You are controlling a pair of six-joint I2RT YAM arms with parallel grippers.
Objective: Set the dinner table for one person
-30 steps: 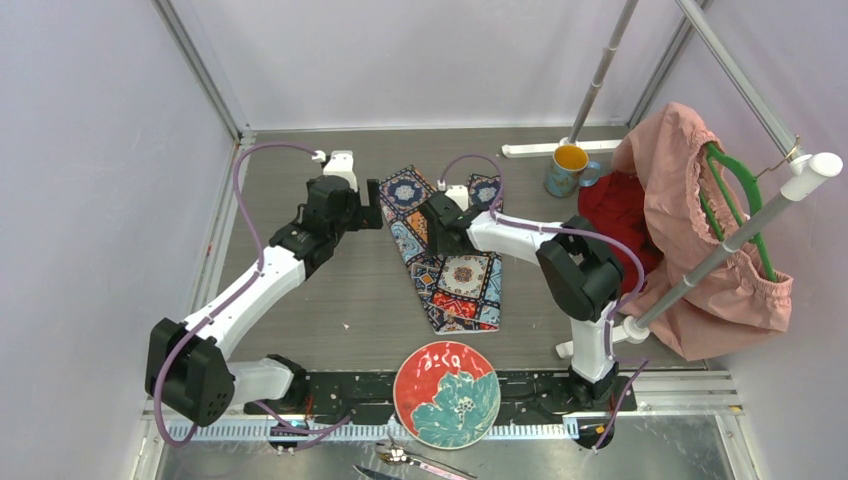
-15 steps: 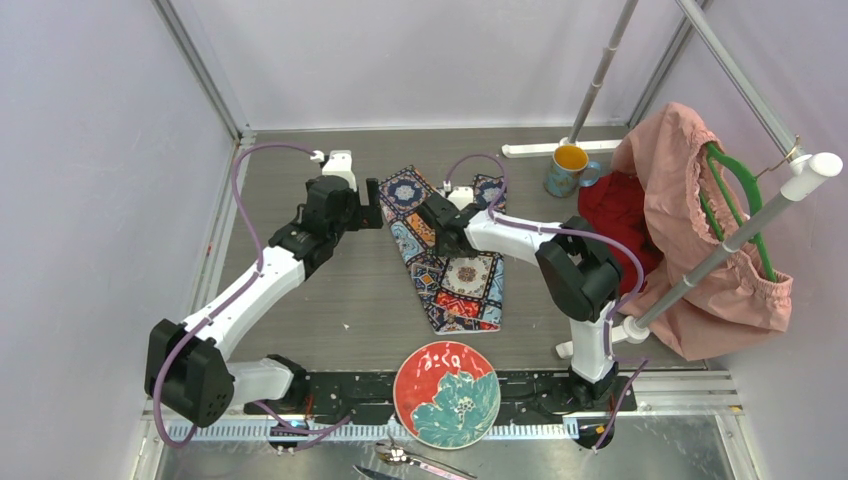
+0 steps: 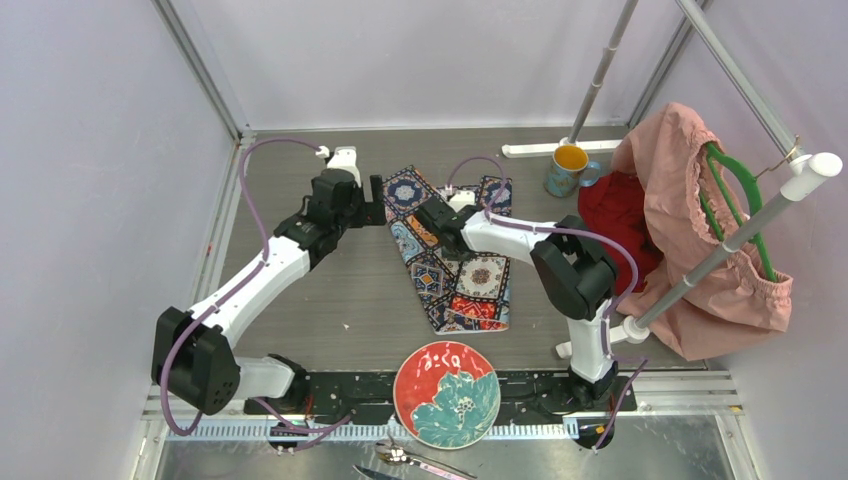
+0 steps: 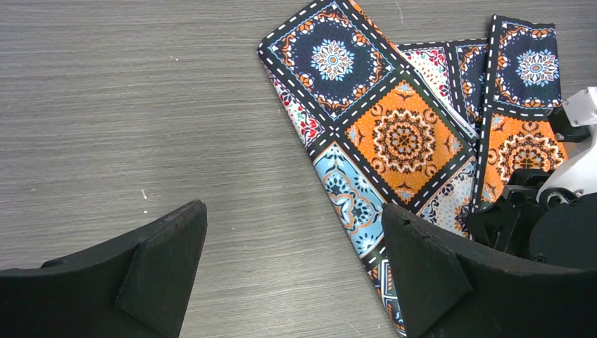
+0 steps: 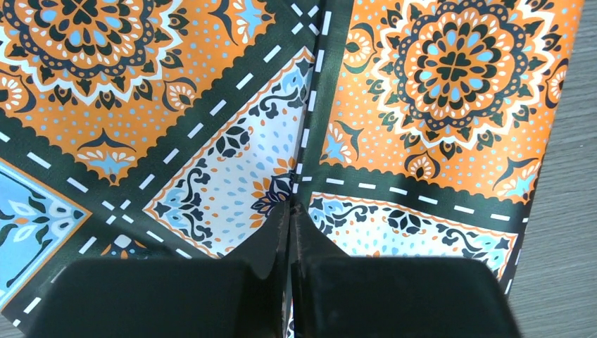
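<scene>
At the near edge sits the round red-and-teal flower plate [image 3: 446, 393]. Mid-bench, the colourful tile-patterned cloth mat [image 3: 458, 272] lies rumpled on the grey-brown wood-grain dinner table [image 3: 340, 295]. My right gripper [image 5: 290, 211] pinches a fold of it, and my left gripper [image 4: 292, 211] hangs spread beside its far-left corner.

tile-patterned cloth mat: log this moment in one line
colourful tile-patterned cloth mat: folded, on grey-brown wood-grain table | right end effector: shut on mat fold | left end effector: open, above table beside mat

Right gripper [image 5: 290, 218] closed tight, pinching fold of tile-patterned cloth mat [image 5: 436, 84]
</scene>
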